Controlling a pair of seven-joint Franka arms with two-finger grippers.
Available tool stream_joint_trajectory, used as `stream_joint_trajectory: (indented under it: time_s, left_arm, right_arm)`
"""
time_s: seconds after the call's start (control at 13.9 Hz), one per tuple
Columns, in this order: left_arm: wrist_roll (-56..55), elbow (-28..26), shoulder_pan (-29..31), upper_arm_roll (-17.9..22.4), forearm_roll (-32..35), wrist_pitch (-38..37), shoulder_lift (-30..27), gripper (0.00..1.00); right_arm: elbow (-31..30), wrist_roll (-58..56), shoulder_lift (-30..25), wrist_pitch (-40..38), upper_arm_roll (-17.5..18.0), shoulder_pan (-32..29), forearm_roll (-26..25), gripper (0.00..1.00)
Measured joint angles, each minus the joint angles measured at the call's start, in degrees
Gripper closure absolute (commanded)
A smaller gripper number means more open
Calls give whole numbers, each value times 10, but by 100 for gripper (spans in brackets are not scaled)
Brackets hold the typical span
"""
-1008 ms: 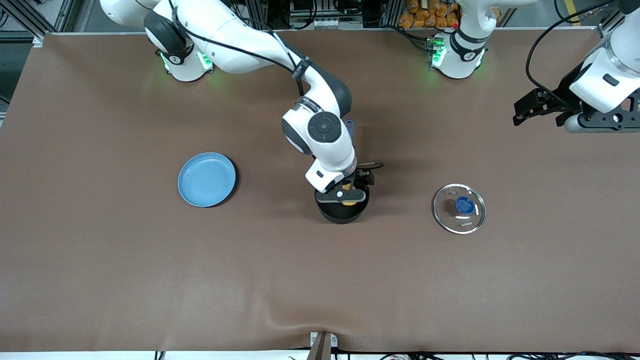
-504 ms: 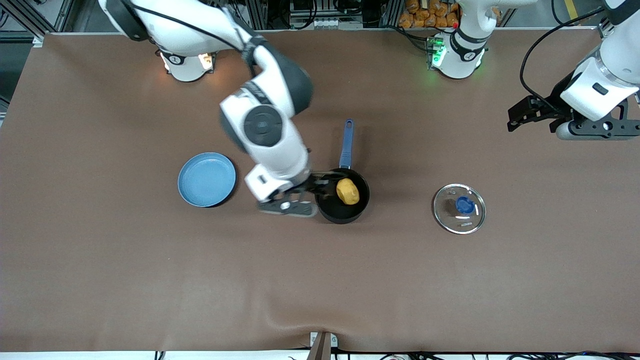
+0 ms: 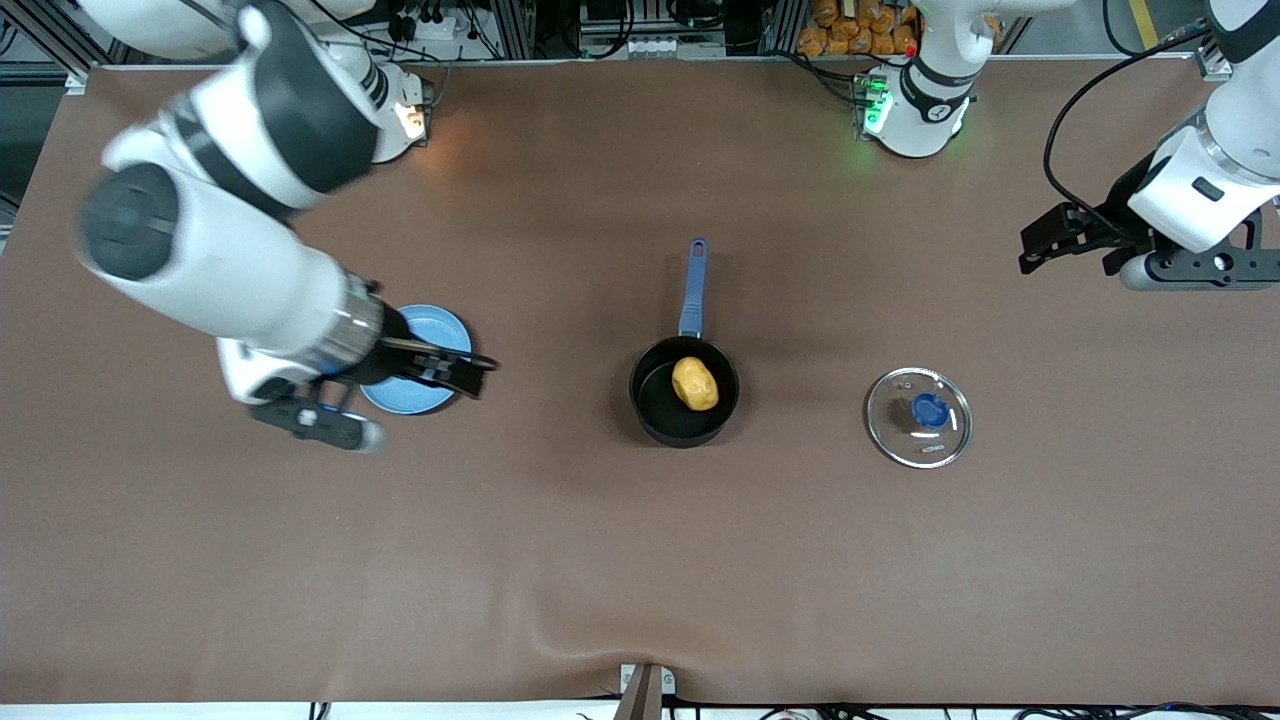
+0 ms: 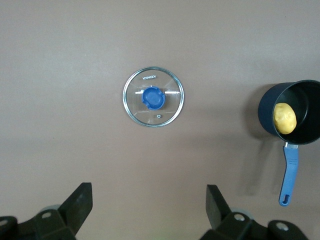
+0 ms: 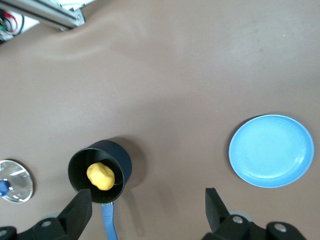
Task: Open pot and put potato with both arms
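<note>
Your right gripper (image 3: 455, 375) hangs in the air over the light-blue plate (image 3: 440, 325), its 2 fingers (image 5: 80, 212) spread wide with nothing between them. Your left gripper (image 3: 1040, 245) is up over the table's edge at the left arm's end, its 2 fingers (image 4: 80, 200) also spread wide and empty.

From the right gripper outward: the plate lies flat on the brown table (image 3: 640, 560), toward the right arm's end, with nothing on the part you can see (image 5: 271, 150). Well apart from it, near the middle of the table, stands the pot (image 3: 660, 425), open, its lid off. The potato (image 3: 694, 383) lies inside the pot on its black bottom; you see the same in both wrist views (image 4: 284, 118) (image 5: 101, 176). The pot's blue handle (image 3: 693, 285) runs straight toward the edge where the arm bases stand.

Toward the left arm's end, well apart from the pot, the glass lid (image 3: 919, 417) lies flat on the table with its blue knob (image 3: 930, 409) up. In the left wrist view the lid (image 4: 153, 97) sits alone, clear of the pot (image 4: 267, 107).
</note>
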Motion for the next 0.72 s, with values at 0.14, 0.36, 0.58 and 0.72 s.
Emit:
stream_joint_trajectory:
  time_s: [0.14,0.36,0.58,0.72]
  left_arm:
    - [0,2,1,0,0,4,2,0]
    - [0,5,2,1,0,5,4,0]
    - [0,10,3,1,0,5,4,0]
    - [0,16,4,1,0,5,4,0]
  right_arm:
    - [0,-1,-20,-22,21,-30,-19,0]
    - [-3,-58,-56,-74,28,-35,-81,0]
    - [-9,-171,-96,-138,18,-42,-90,0]
    - [-11,-262,-117,-166,-14,-46,-86,0]
